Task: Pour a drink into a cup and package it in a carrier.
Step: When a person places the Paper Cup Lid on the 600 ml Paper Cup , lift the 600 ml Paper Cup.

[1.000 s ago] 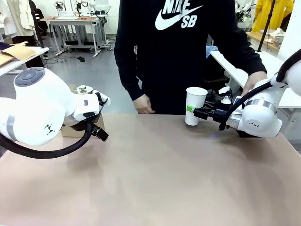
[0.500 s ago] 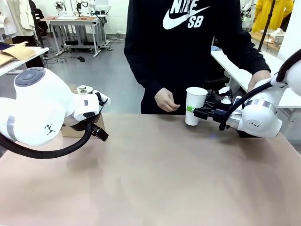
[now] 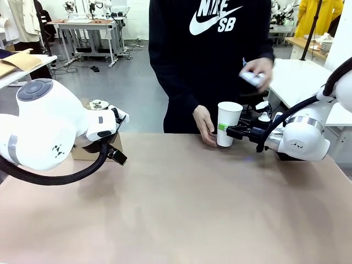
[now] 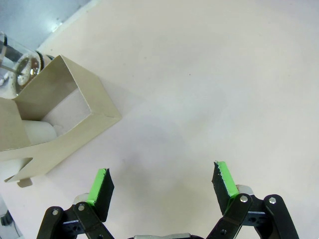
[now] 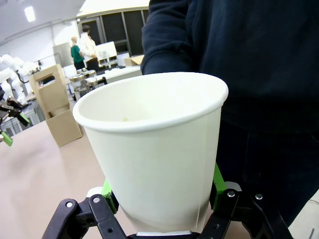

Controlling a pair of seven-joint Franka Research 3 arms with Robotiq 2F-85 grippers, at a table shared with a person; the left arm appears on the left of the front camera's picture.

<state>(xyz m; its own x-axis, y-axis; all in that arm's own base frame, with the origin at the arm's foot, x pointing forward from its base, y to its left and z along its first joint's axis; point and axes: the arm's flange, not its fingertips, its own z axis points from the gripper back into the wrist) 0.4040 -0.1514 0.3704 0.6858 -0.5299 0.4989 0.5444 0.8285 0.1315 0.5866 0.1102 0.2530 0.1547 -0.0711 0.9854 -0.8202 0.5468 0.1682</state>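
Observation:
A white paper cup point(image 3: 228, 123) stands upright at the far edge of the table, and my right gripper point(image 3: 234, 132) is shut on its lower half. Up close, the cup point(image 5: 154, 149) looks empty, with green pads point(image 5: 107, 192) pressed on both sides. One of the person's hands point(image 3: 204, 124) rests beside the cup. The brown cardboard carrier point(image 4: 55, 119) sits ahead and to the left of my open left gripper point(image 4: 162, 181), which holds nothing. The carrier point(image 3: 82, 152) is partly hidden behind my left arm. The glass carafe point(image 4: 17, 67) stands behind it, its steel lid point(image 3: 99, 103) showing; the drink itself is hidden.
The person stands at the far side, with the other hand point(image 3: 254, 73) raised holding a small white object. The carrier point(image 5: 52, 102) also stands far off across the tan table point(image 3: 181, 209). A white side table point(image 3: 297, 77) lies at the back right.
The person's hand on the right rose from the side table to chest height with a small white object. The other hand came down beside the cup. Both arms stayed still.

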